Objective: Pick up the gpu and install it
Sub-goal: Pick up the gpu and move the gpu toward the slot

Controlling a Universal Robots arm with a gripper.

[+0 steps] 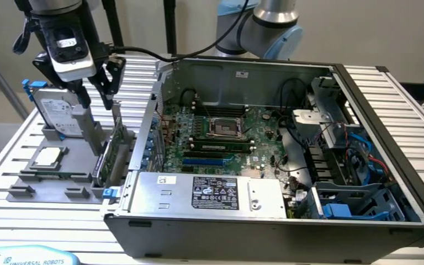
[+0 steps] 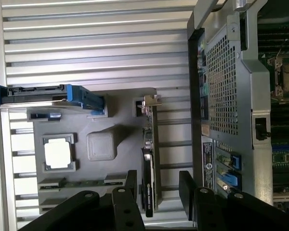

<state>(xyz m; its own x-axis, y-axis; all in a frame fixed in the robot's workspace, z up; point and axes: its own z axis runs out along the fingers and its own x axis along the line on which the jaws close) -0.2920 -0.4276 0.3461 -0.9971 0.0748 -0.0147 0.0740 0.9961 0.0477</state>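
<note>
The gpu (image 1: 116, 148) stands on its long edge in a grey holder tray (image 1: 31, 179), just outside the open computer case, on the exterior view's left. My gripper (image 1: 100, 102) hangs above it with nothing held, its two black fingers spread apart. In the wrist view the gpu (image 2: 148, 166) shows edge-on as a thin dark strip with a silver bracket (image 2: 151, 102) at its far end. My open gripper (image 2: 158, 185) straddles that strip, one finger (image 2: 131, 182) close beside it and the other standing well off.
A silver hard drive (image 1: 56, 110) in a blue frame and a square CPU chip (image 1: 48, 157) sit in the same tray. The open case (image 1: 388, 99) shows the motherboard (image 1: 220, 130), a blue slot (image 1: 208, 162) and the power supply (image 1: 205, 193). A slatted metal table (image 1: 20, 221) lies underneath.
</note>
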